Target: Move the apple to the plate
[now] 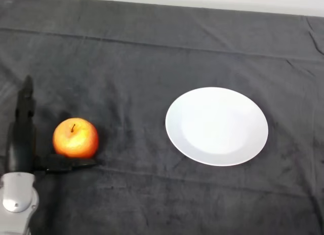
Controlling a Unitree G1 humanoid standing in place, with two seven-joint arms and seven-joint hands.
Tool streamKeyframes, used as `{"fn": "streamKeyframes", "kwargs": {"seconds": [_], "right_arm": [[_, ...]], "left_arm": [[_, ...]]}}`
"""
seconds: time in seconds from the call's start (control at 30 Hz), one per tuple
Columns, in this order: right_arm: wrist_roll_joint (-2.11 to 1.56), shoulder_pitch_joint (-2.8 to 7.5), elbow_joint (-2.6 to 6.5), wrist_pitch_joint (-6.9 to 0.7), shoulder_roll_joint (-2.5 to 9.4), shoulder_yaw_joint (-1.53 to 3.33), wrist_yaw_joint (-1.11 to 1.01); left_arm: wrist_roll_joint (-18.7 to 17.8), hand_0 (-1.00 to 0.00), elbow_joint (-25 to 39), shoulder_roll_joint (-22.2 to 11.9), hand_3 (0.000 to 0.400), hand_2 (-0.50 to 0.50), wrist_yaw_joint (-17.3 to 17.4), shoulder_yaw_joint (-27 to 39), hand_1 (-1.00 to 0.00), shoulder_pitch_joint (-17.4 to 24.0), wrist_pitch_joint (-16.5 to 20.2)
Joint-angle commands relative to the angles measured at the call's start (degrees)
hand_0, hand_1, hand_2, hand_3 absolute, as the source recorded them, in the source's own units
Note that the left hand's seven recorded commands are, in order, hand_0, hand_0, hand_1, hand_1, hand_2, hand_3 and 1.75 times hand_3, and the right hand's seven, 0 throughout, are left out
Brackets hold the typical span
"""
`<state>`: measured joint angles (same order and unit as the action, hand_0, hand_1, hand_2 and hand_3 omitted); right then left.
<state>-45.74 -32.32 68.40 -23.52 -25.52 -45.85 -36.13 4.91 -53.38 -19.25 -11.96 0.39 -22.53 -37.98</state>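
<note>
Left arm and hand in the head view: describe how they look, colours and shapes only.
The left arm is silver-grey, ending in a rounded, glossy wrist housing. The left hand above it is black: a long, thick, tapering finger section and a slimmer black thumb branching off sideways. No markings or sleeve are visible.

Black left hand point(23, 136) with thick, dark fingers; behind it, a rounded silver-grey wrist housing point(17, 197)
</note>
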Motion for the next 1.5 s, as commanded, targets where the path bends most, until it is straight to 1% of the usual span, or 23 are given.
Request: {"fn": "streamKeyframes", "kwargs": {"seconds": [0.03,0.47,0.5,0.53,0.57,0.6,0.63,1.1,1.3,1.5], "right_arm": [[0.27,0.04,-0.01,0.30,-1.37,-0.78,0.32],[0.23,0.02,0.05,0.27,-1.40,-0.79,0.31],[0.23,0.01,0.06,0.27,-1.41,-0.79,0.31],[0.23,0.01,0.06,0.27,-1.41,-0.79,0.31],[0.23,0.01,0.07,0.27,-1.41,-0.79,0.30],[0.22,0.00,0.08,0.27,-1.42,-0.79,0.30],[0.22,0.00,0.09,0.27,-1.42,-0.79,0.30],[0.20,-0.04,0.20,0.26,-1.47,-0.81,0.25],[0.19,-0.05,0.23,0.26,-1.48,-0.81,0.23],[0.19,-0.04,0.22,0.27,-1.47,-0.80,0.24]], "left_arm": [[0.99,0.00,-1.79,0.39,0.000,0.00,0.14,-1.29,0.00,-3.43,0.86],[0.68,0.00,-7.27,2.41,0.000,0.00,0.43,-4.16,0.00,-7.45,0.76],[0.60,-0.32,-7.57,2.48,0.127,-0.16,0.52,-4.35,0.00,-7.65,0.72],[0.52,-0.66,-7.84,2.52,0.264,-0.33,0.61,-4.52,0.00,-7.81,0.66],[0.46,-1.00,-8.05,2.53,0.400,-0.48,0.69,-4.66,-0.05,-7.93,0.60],[0.41,-1.00,-8.28,2.53,0.400,-0.26,0.77,-4.82,-0.47,-8.05,0.51],[0.38,-1.00,-8.46,2.51,0.400,0.00,0.81,-4.96,-0.99,-8.14,0.42],[1.03,-1.00,-9.42,1.30,0.400,0.00,-0.06,-6.55,-1.00,-9.08,-0.34],[1.35,-1.00,-7.36,1.16,0.400,0.00,-0.90,-6.90,-1.00,-10.38,1.60],[2.13,-1.00,-2.76,2.16,0.400,0.00,-2.74,-7.97,-1.00,-11.26,4.47]]}}
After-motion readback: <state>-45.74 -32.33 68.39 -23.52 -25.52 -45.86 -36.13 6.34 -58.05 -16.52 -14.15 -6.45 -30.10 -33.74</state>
